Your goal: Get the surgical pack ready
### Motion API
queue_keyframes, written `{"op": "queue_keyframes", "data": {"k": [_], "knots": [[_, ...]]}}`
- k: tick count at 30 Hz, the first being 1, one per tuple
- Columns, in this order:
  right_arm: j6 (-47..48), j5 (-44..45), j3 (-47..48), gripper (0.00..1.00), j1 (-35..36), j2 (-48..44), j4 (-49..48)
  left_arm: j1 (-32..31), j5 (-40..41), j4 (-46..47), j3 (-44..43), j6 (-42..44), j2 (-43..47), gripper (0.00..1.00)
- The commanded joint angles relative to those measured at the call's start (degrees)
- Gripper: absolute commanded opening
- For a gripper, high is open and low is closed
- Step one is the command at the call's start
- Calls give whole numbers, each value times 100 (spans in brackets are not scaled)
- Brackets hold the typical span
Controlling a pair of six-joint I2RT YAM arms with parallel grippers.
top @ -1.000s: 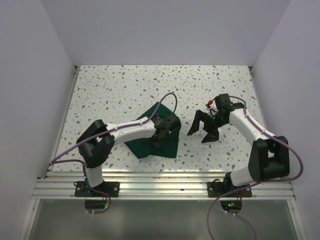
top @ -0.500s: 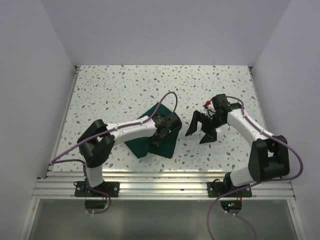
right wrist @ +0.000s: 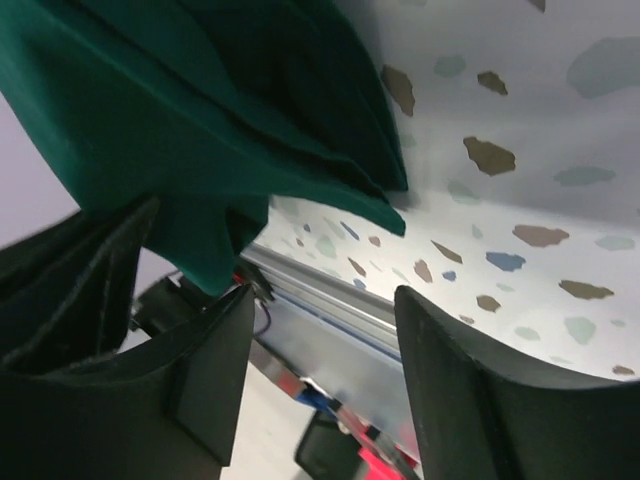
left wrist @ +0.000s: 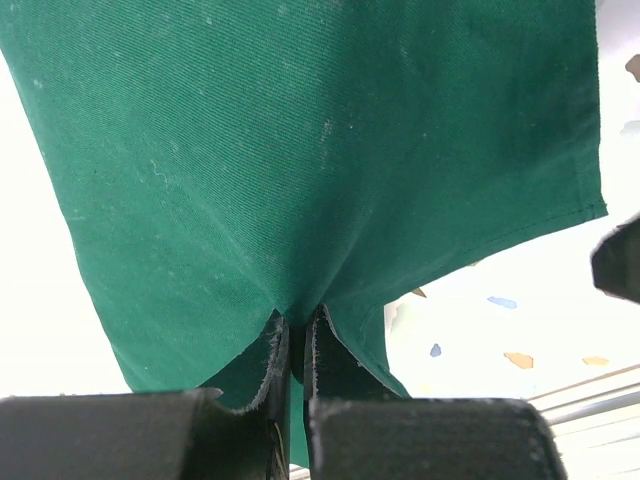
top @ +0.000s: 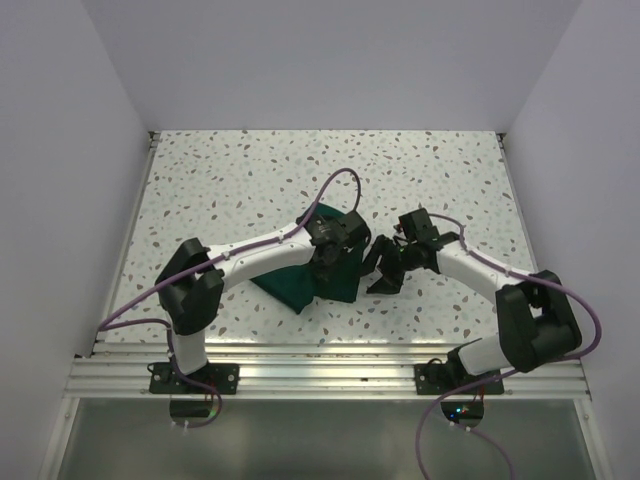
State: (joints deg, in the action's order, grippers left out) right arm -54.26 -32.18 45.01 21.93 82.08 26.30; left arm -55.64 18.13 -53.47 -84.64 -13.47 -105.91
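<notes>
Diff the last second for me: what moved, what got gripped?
The left gripper shut on the surgical pack near the middle of its front edge and lifted that part, which now hangs from the pinch. The right gripper swung left, up beside the lifted cloth, jaws still open on nothing. The rest of the pack kept its place on the table.

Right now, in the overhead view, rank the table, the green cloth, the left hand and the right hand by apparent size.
1. Table, by far the largest.
2. Green cloth, though the left arm covers part of it.
3. Left hand and right hand: they look about alike, so no ranking between them.
</notes>
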Motion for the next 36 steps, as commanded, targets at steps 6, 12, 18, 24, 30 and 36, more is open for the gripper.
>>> {"op": "queue_keyframes", "data": {"k": [6, 12, 18, 24, 30, 36], "knots": [[-1060, 406, -80, 49, 294, 202, -1520, 0, -240, 153, -132, -41, 149, 0], [-1306, 757, -2, 17, 680, 615, -2111, 0, -336, 179, -35, -24, 228, 0], [-1227, 802, 297, 13, 891, 941, -2427, 0, -503, 171, -52, -50, 369, 0], [-1342, 880, 657, 11, 1120, 1292, -2604, 0, -644, 153, -123, -6, 457, 0], [-1710, 845, 772, 12, 1269, 1775, -3666, 0, -881, 276, -123, 64, 571, 0], [-1974, 723, 895, 17, 1322, 2215, -4406, 0, -969, 346, -175, 126, 668, 0]]}}
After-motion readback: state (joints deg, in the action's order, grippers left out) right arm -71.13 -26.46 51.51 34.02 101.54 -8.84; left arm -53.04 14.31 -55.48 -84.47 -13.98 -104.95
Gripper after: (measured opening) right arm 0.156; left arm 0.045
